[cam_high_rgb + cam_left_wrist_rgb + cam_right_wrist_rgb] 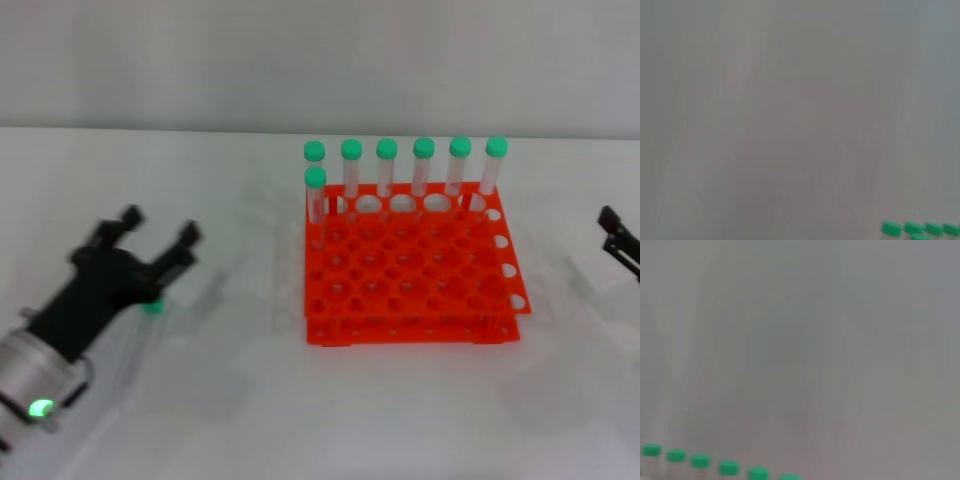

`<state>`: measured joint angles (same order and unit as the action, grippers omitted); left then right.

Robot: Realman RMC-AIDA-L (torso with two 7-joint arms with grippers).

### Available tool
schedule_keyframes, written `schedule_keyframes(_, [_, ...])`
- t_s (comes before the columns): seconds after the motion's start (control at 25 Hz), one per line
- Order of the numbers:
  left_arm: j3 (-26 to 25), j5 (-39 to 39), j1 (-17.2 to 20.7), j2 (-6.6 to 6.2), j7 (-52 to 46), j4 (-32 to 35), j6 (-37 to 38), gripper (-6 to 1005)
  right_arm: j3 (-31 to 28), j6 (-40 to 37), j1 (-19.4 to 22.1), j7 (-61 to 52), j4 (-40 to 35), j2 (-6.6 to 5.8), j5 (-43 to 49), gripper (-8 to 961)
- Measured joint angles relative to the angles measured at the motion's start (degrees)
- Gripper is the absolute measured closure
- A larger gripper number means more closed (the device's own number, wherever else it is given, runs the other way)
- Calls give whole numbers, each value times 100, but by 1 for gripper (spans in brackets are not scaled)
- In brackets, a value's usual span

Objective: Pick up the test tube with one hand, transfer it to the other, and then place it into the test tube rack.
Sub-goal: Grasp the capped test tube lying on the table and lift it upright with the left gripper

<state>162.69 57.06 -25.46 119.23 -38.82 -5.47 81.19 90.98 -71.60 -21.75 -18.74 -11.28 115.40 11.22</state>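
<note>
Test tube lies under spread, empty left claw; rack well apart.

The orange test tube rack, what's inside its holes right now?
The orange-red plastic rack holds seven clear green-capped tubes: six upright along its back row, one in the next row at the left end. The remaining holes look empty. The tubes' lower ends are hidden inside the rack.

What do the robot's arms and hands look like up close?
The left gripper is matte black plastic with two blocky fingers, on a silver metal wrist carrying a glowing green light. Of the right gripper only a black angular tip shows at the head view's edge. A black cable shows at the left wrist; no markings are visible.
</note>
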Motion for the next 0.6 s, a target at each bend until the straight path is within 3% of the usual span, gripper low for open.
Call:
schedule_keyframes(0.2, [-19, 18, -69, 24, 677, 873, -474, 107, 411, 13, -251, -20, -168, 51, -1, 123])
schedule_keyframes(0.4, [7, -21, -536, -12, 608, 896, -537, 107, 350, 45, -587, 267, -322, 66, -341, 123])
schedule_keyframes(0.6, [-38, 37, -538, -17, 368, 833, -326, 107, 467, 698, -1266, 174, -598, 74, -731, 123])
